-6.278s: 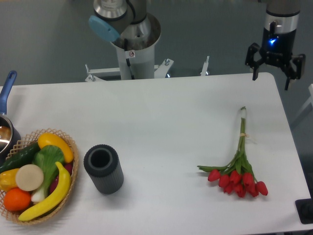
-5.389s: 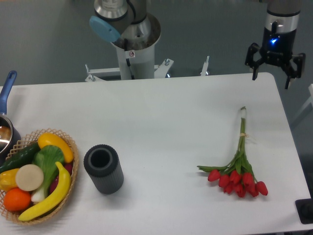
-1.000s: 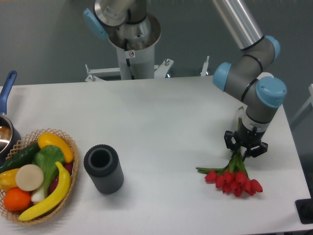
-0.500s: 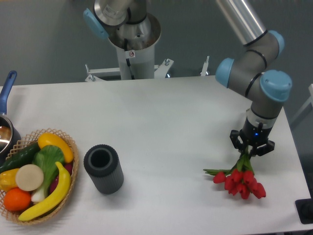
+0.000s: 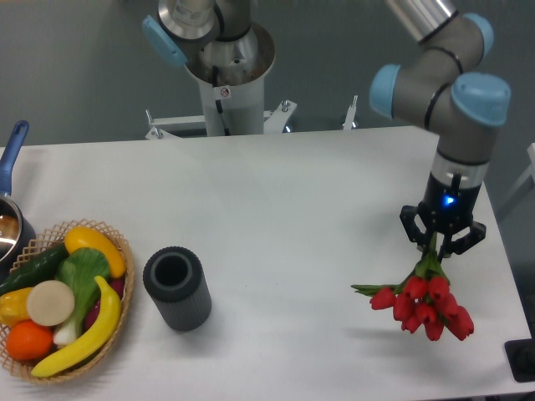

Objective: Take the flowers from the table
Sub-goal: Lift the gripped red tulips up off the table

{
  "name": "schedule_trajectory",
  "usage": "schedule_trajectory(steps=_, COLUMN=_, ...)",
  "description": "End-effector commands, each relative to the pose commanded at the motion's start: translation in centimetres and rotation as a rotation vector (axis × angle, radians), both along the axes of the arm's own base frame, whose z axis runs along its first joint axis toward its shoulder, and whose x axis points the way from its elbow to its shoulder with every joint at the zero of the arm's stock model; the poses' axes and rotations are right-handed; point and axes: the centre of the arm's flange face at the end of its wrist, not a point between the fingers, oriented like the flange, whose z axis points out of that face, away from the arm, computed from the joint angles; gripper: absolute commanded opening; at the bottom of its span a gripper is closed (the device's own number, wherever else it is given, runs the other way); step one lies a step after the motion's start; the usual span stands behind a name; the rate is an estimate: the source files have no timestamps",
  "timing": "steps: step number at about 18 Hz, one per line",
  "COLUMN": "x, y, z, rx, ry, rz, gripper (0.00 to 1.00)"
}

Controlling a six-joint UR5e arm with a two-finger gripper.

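Jaws of the black two-finger gripper (image 5: 442,247) are clenched on the green stems of the bunch of red tulip flowers (image 5: 424,301). Stem axis runs down from the jaws; blooms hang directly below, apparently clear of the large white rectangular table (image 5: 276,225).

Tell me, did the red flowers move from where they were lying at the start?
Yes. The flowers now hang from the pincer, heads down, closer to the table's right edge than before. Their shadow on the table suggests they are lifted off it.
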Motion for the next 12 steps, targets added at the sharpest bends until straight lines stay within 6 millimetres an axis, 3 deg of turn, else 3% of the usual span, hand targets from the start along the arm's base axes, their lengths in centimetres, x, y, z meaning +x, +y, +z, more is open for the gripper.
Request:
schedule_trajectory(steps=4, x=0.5, y=-1.2, z=2.4, rx=0.091, ry=-0.007, rz=0.004, gripper=0.29)
schedule_trajectory(steps=9, x=-0.7, y=-3.3, z=3.4, rx=0.214, ry=-0.031, rz=0.003, gripper=0.29)
schedule_trajectory(steps=12, x=-0.7, y=-3.4, z=3.8, rx=0.246, ry=-0.038, rz=-0.005, gripper=0.29)
